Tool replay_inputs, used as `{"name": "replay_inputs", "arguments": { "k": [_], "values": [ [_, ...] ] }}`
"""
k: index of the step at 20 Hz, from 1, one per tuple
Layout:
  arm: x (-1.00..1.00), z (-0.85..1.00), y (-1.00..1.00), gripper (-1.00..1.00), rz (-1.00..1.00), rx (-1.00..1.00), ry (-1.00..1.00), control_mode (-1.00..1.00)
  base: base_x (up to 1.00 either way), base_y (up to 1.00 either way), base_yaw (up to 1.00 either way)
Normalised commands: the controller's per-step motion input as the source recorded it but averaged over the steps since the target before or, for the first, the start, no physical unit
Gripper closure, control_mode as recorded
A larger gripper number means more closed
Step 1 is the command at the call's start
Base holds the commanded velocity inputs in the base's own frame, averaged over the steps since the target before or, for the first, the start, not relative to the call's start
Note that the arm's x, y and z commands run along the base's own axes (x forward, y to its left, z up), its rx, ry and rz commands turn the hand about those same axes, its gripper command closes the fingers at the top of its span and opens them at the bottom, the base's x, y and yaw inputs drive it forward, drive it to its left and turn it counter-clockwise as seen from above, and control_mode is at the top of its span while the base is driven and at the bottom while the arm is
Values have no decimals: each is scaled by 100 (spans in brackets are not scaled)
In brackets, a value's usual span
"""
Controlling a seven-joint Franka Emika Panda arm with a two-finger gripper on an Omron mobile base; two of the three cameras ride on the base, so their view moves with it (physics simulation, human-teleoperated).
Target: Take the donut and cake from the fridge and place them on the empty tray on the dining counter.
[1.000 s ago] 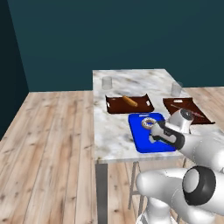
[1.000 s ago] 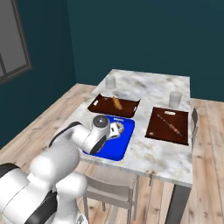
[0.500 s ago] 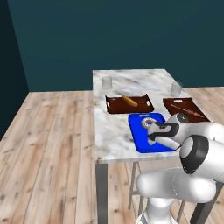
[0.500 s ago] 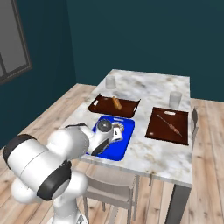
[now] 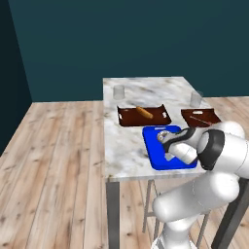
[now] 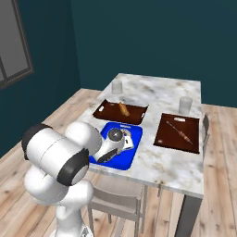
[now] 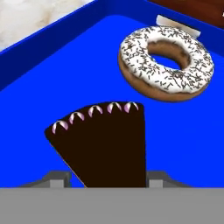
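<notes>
One donut (image 7: 166, 63), one cake (image 7: 105, 142), three trays (image 5: 156, 151), two glasses (image 6: 117, 86).

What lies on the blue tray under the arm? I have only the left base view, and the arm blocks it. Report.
Observer: A ring donut with white icing and dark sprinkles lies flat on the blue tray.
Operator: Give me the cake's position.
Observer: The dark cake wedge is between the tool's two finger tips, with its decorated wide end toward the donut.
Operator: Confirm the two are apart.
Observer: Bare blue tray shows between cake and donut, so they do not touch.
</notes>
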Motion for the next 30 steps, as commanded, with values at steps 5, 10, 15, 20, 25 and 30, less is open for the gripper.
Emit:
{"name": "replay_inputs", "arguments": {
  "k": [5,10,15,20,25,30],
  "values": [
    [3,0,-8,-100,0,0,0,-100,0,0,0],
    [-14,8,0,-100,0,0,0,-100,0,0,0],
    [-10,91,-2,-100,0,0,0,-100,0,0,0],
    [0,100,-11,-100,0,0,-1,-100,0,0,0],
    [6,100,-6,-100,0,-1,0,-100,0,0,0],
    [-16,100,0,-100,0,0,0,-100,0,0,0]
  ]
}}
